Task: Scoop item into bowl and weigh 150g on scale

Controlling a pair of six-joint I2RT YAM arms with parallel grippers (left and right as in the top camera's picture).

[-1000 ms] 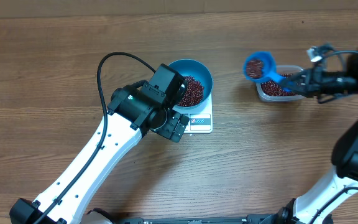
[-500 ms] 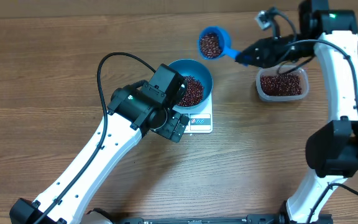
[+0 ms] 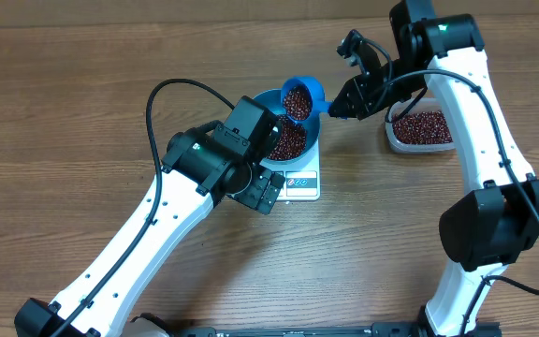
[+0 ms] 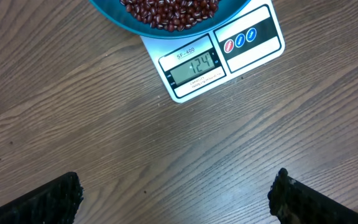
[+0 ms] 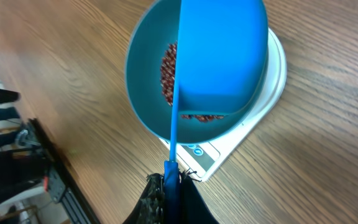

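Partly, left arm (image 3: 204, 164) covers bowl (image 3: 312, 132) and scale (image 3: 303, 183).

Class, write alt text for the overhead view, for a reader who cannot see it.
The right tool holds a blue scoop full of red-brown beans over the blue bowl, which sits on a white scale and holds more beans. The left arm reaches beside the scale; a clear tub of beans stands near the right arm.
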